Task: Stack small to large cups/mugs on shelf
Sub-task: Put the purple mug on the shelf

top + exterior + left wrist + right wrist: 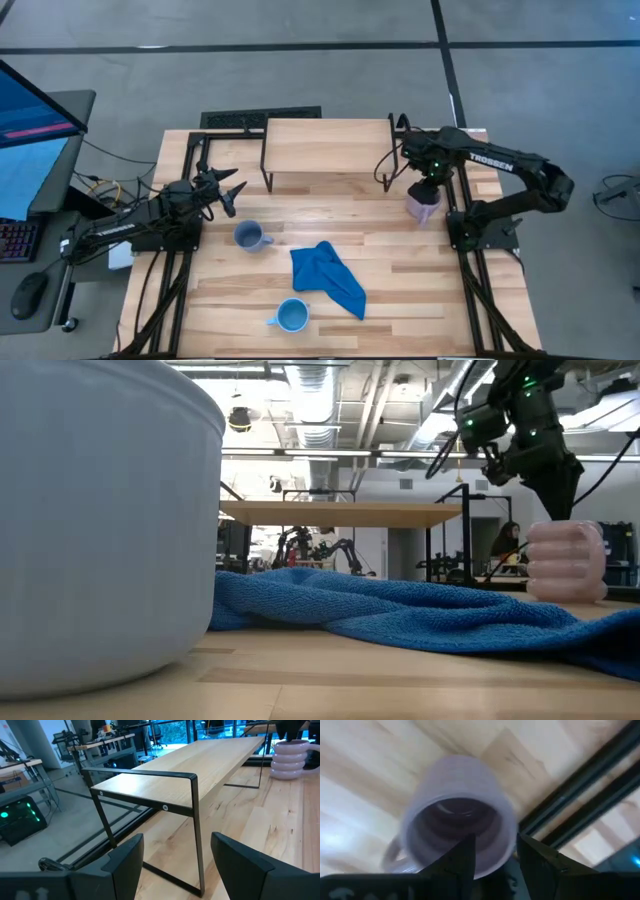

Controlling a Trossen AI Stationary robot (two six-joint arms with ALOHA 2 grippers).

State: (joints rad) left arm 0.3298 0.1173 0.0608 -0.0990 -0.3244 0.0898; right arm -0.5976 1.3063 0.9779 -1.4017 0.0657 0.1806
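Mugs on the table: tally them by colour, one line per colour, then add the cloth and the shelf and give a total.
Pale purple mug: 1
Grey-blue mug: 1
Bright light blue mug: 1
Blue cloth: 1
Light-wood shelf: 1
Total: 5 things, 3 of them mugs

The shelf point(325, 146) top lay bare, open from above. Its black legs point(196, 827) framed a clear gap beneath it. The right pincer point(425, 192) and the purple mug point(421, 207) stood just beside the shelf's right legs, crowding that end. Mid-worktop point(420, 290), the blue cloth point(330, 277) sprawled to the right of the grey-blue mug point(248, 236) and the light blue mug point(291, 316). The left pincer point(225, 190) sat near the shelf's left end.
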